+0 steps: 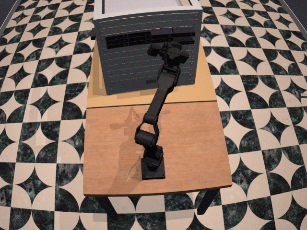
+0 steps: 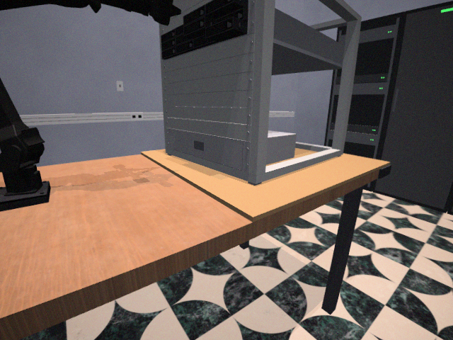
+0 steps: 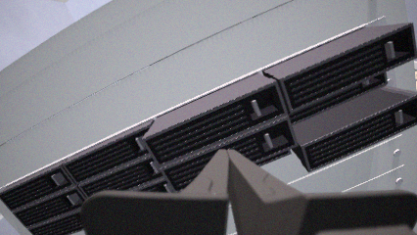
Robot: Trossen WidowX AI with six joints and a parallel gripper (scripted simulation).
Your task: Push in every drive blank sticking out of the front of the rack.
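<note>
The grey rack [image 1: 131, 65] [image 2: 208, 88] [image 3: 98, 73] stands upright, with black drive blanks in rows across its upper front. In the wrist view, the top blank of the rightmost column [image 3: 338, 70] sticks out. The bottom blank of that column [image 3: 357, 142] also sticks out, with a deeper-set blank [image 3: 338, 100] between them. The top blank of the neighbouring column [image 3: 201, 132] sticks out too. Blanks further left [image 3: 105, 157] look nearly flush. My gripper [image 3: 225, 157] is shut and empty, in front of the right half of the bay. Its fingertips hide part of the lower blanks; contact cannot be told.
The rack stands on a yellow board [image 1: 198, 95] [image 2: 292, 186] at the back of the wooden table [image 1: 193, 148] [image 2: 110, 234]. The arm base [image 1: 152, 170] is on the table in front. A dark server cabinet [image 2: 420, 110] stands behind, on the right of the exterior view.
</note>
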